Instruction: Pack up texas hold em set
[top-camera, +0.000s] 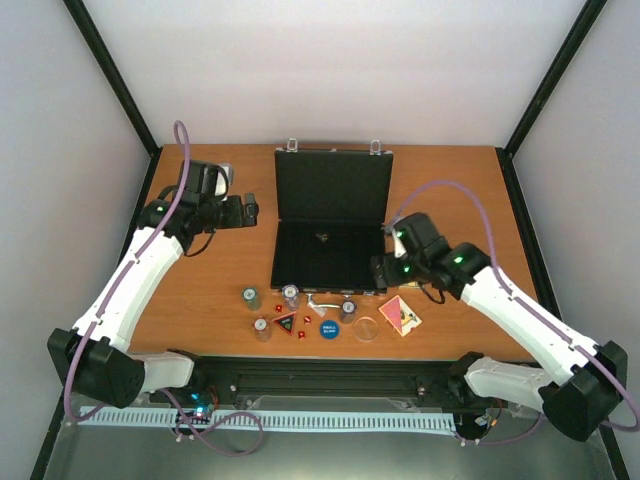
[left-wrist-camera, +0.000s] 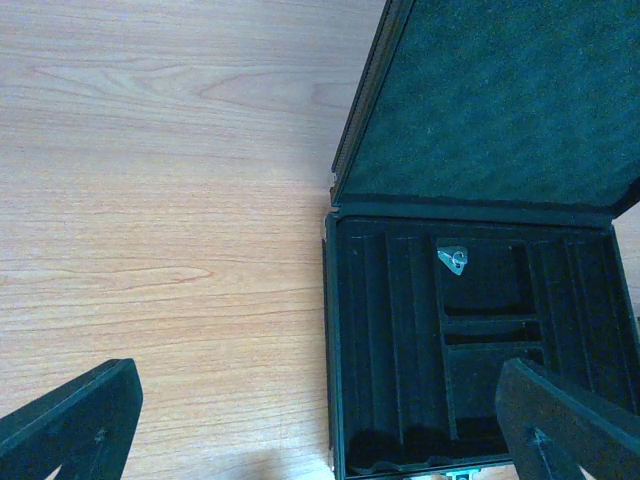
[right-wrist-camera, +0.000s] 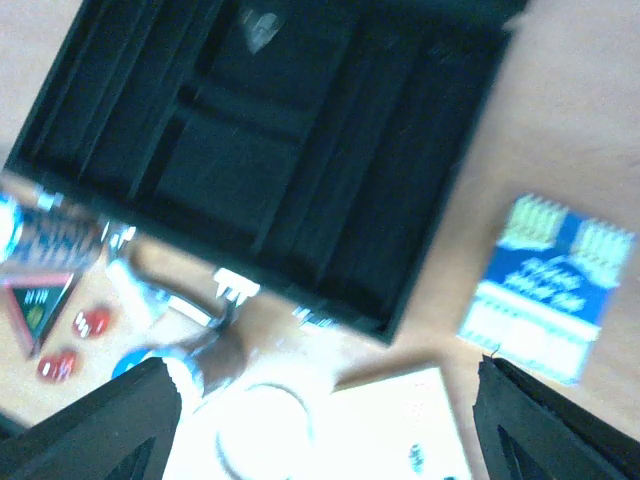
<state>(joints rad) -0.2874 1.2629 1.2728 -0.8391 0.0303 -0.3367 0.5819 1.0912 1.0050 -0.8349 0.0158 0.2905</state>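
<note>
The table (left-wrist-camera: 150, 200) is smooth light wood with visible grain. The briefcase (left-wrist-camera: 480, 120) is lined inside with matt black felt; its handle (top-camera: 322, 301) is shiny metal.

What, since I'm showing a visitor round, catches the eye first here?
The black briefcase lies open at the middle of the table, its compartments almost bare. In front of it lie loose chip stacks, red dice, a blue button and cards. The left gripper and right gripper flank it, both open.
</note>
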